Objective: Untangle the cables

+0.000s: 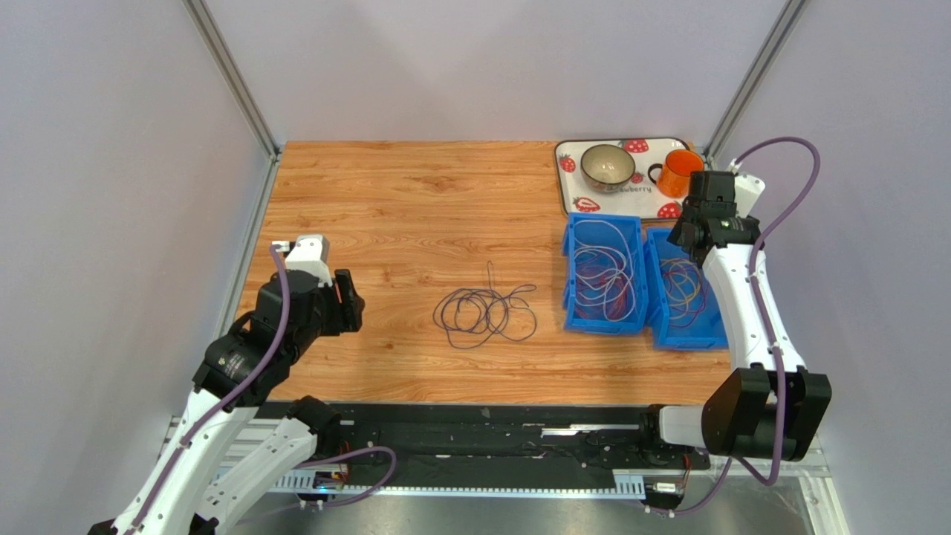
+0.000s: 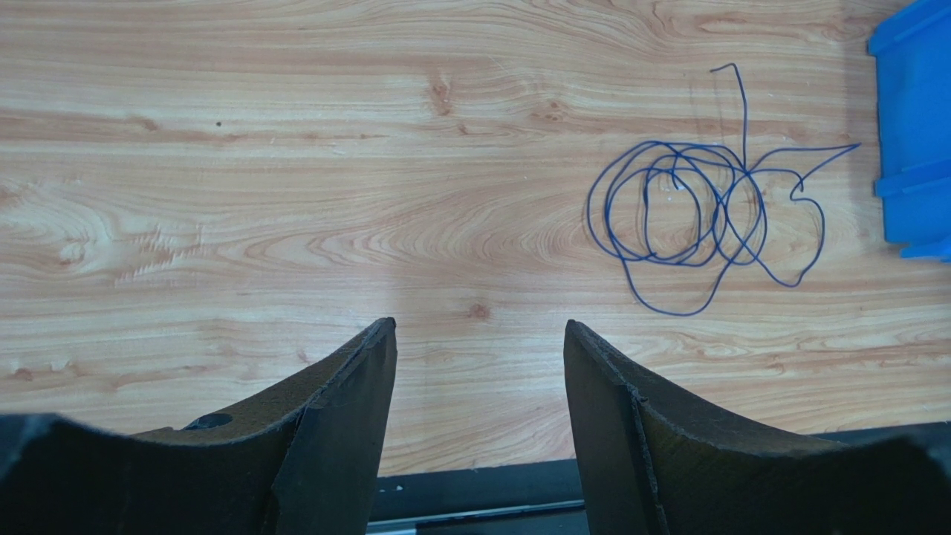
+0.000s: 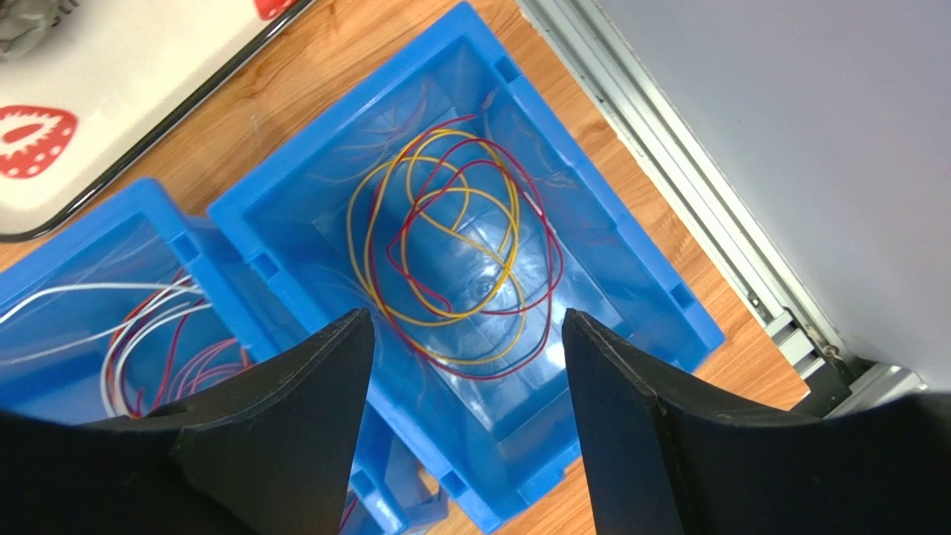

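right hand (image 3: pixel 463 323) hangs spread above yellow and red cables (image 3: pixel 452 251), faint from overhead

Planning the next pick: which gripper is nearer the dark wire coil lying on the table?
Left. The left gripper hovers open just to the left of the coil; the right gripper is farther off, open above the rightmost blue bin.

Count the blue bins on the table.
2. The left bin sits on the near side of the tray; the right bin is beside it, under the right gripper.
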`<state>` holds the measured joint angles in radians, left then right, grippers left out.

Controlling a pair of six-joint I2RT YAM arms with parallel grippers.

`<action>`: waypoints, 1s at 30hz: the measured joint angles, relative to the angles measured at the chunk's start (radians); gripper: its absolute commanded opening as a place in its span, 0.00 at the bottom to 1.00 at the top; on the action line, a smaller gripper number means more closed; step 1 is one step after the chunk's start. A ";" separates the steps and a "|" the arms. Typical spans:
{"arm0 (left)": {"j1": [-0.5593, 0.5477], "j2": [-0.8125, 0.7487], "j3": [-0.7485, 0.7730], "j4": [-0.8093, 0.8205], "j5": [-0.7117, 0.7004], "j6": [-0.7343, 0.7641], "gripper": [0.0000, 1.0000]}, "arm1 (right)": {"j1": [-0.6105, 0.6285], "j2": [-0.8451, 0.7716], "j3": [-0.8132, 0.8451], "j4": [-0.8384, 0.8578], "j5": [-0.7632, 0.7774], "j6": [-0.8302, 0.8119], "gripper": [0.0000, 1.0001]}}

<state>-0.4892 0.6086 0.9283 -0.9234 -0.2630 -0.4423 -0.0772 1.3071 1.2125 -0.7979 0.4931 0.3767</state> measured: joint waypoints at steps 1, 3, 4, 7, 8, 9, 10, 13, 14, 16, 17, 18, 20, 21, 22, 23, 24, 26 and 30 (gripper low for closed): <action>0.000 0.000 0.000 0.000 0.000 0.000 0.65 | 0.000 -0.005 0.003 -0.004 -0.011 0.000 0.67; 0.000 0.000 0.000 0.000 0.000 0.000 0.65 | 0.001 -0.020 0.007 -0.013 -0.036 0.000 0.66; 0.000 0.000 0.000 0.000 0.000 0.000 0.66 | 0.005 -0.031 0.008 -0.018 -0.055 0.000 0.66; 0.000 0.000 0.000 0.000 0.005 0.001 0.66 | 0.025 -0.067 0.013 -0.027 -0.109 0.000 0.65; 0.000 0.001 0.000 0.000 0.009 0.002 0.66 | 0.038 -0.080 0.014 -0.026 -0.134 0.000 0.65; 0.000 0.001 0.000 0.001 0.013 0.002 0.66 | 0.049 -0.093 0.014 -0.026 -0.156 0.000 0.65; 0.000 0.002 -0.001 0.001 0.018 0.003 0.66 | 0.064 -0.105 0.014 -0.026 -0.177 0.000 0.65; 0.000 0.003 -0.008 0.008 0.031 0.003 0.65 | 0.140 -0.145 0.014 -0.019 -0.256 0.003 0.65; 0.000 0.006 -0.010 0.010 0.037 0.003 0.65 | 0.175 -0.156 0.013 -0.016 -0.278 0.005 0.65; 0.000 0.015 -0.013 0.015 0.054 0.004 0.62 | 0.242 -0.174 0.012 -0.008 -0.305 0.013 0.65; 0.000 0.021 -0.014 0.019 0.061 0.003 0.60 | 0.278 -0.182 0.011 -0.006 -0.314 0.018 0.65; 0.000 0.031 -0.014 0.023 0.072 0.003 0.58 | 0.319 -0.190 0.004 0.005 -0.329 0.024 0.65; 0.000 0.051 -0.014 0.031 0.093 0.000 0.54 | 0.389 -0.204 -0.015 0.020 -0.350 0.036 0.64; 0.000 0.065 -0.016 0.039 0.109 -0.005 0.53 | 0.426 -0.209 -0.029 0.029 -0.361 0.043 0.64; 0.000 0.075 -0.020 0.045 0.125 -0.009 0.52 | 0.455 -0.212 -0.041 0.037 -0.371 0.047 0.64; 0.000 0.087 -0.032 0.064 0.148 -0.020 0.52 | 0.492 -0.214 -0.058 0.050 -0.381 0.054 0.64; 0.000 0.093 -0.046 0.083 0.168 -0.030 0.52 | 0.525 -0.215 -0.077 0.061 -0.390 0.059 0.64; -0.001 0.106 -0.083 0.119 0.213 -0.053 0.51 | 0.586 -0.214 -0.113 0.077 -0.407 0.067 0.64; -0.043 0.163 -0.147 0.190 0.259 -0.107 0.52 | 0.691 -0.203 -0.170 0.111 -0.433 0.079 0.63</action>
<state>-0.5323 0.7712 0.7815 -0.7330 -0.0044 -0.5491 0.6140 1.1042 1.0428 -0.6868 0.0605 0.4557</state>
